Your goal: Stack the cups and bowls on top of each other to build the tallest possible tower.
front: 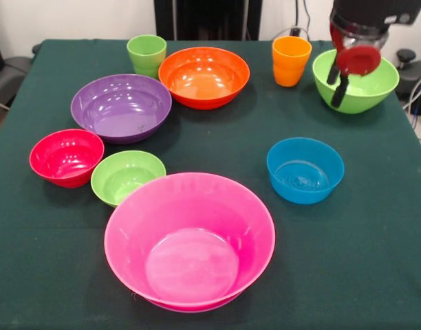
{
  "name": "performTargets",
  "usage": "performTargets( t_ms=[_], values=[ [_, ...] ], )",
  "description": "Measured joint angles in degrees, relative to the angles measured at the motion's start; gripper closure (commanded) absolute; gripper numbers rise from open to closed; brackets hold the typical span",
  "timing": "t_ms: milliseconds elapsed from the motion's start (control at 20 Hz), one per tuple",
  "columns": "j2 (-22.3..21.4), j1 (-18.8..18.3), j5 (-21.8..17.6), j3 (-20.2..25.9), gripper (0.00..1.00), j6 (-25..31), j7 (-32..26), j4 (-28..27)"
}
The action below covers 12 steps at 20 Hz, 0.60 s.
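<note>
Front view showed seven bowls and two cups, all upright with mouths facing up, none nested or stacked. The pink bowl (pixel 189 242), the biggest, sat at the near edge of the counter (pixel 362 240). Just behind its left rim stood the small green bowl (pixel 127 177), with the red bowl (pixel 66 157) close beside that on the left. The purple bowl (pixel 121 108) lay behind those two, and its right rim nearly met the orange bowl (pixel 204 77). The blue bowl (pixel 305 170) stood alone on the right, well apart from the rest.

At the far side, the green cup (pixel 146 55) stood upright just left of the orange bowl, its long axis vertical. The orange cup (pixel 291 60) also stood upright (taller than wide), just left of the large green bowl (pixel 355 81) in the far right corner.

The gripper (pixel 336 85) hung over the large green bowl, its two dark fingers (pixel 340 93) pointing down at the bowl's left rim. They looked close together with nothing between them, though I could not tell for certain whether they were pressed together.

The counter wore a dark green cloth, slightly wrinkled. Behind it ran a pale wall with a dark upright panel at the middle, and cables hung at the right edge.
</note>
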Motion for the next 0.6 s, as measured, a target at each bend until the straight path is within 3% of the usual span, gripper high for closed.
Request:
performTargets(
  t_ms=[250, 600],
  values=[
    [5.46, -0.16, 2.12, -2.39, 0.00, 2.15, 4.76, -5.14],
    [9.62, 0.13, 4.59, -4.56, 0.00, 4.15, 4.79, -8.67]
  ],
)
